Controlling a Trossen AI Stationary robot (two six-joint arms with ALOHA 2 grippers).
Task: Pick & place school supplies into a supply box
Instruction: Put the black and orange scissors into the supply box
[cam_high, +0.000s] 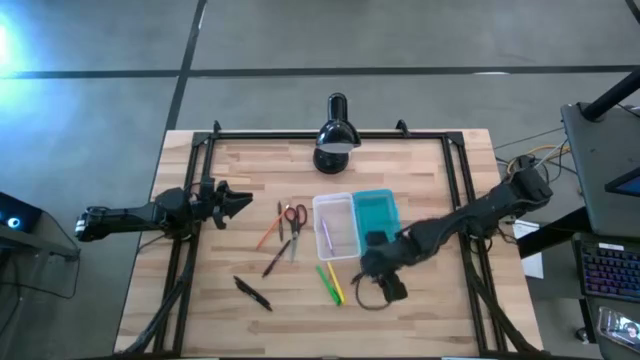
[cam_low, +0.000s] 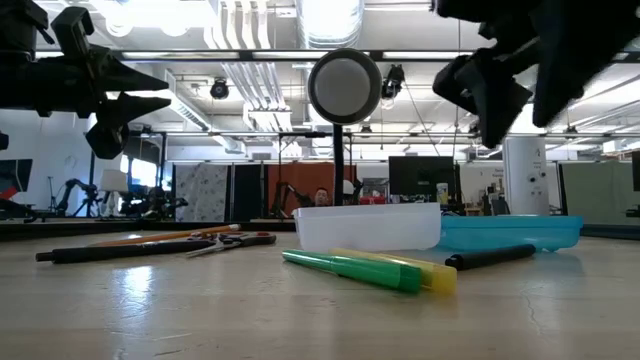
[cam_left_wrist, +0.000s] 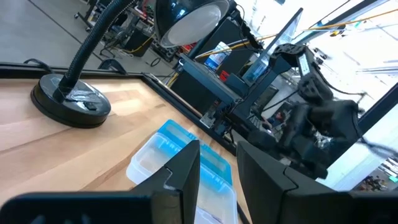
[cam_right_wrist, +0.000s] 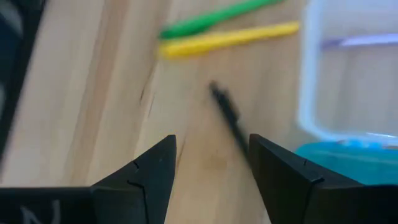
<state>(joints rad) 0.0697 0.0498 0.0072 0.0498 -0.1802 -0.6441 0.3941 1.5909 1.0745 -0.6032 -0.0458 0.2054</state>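
Left claw (cam_high: 243, 203) just hangs over the worktop (cam_high: 230, 320) on the left side, fingers a narrow gap apart with nothing in them, well away from the supplies. Moving right you've got the red-handled scissors (cam_high: 293, 216) with an orange pen (cam_high: 268, 234) beside them, a black pen (cam_high: 252, 293) nearer the front, then the green marker (cam_high: 327, 284) and yellow marker (cam_high: 335, 282) side by side. The supply box (cam_high: 337, 225) sits open mid-worktop with a purple pen (cam_high: 326, 236) in its clear tray, and the right claw (cam_high: 362, 263) hovers by its front corner, about half open and empty, above another black pen (cam_right_wrist: 229, 116) lying on the wood.
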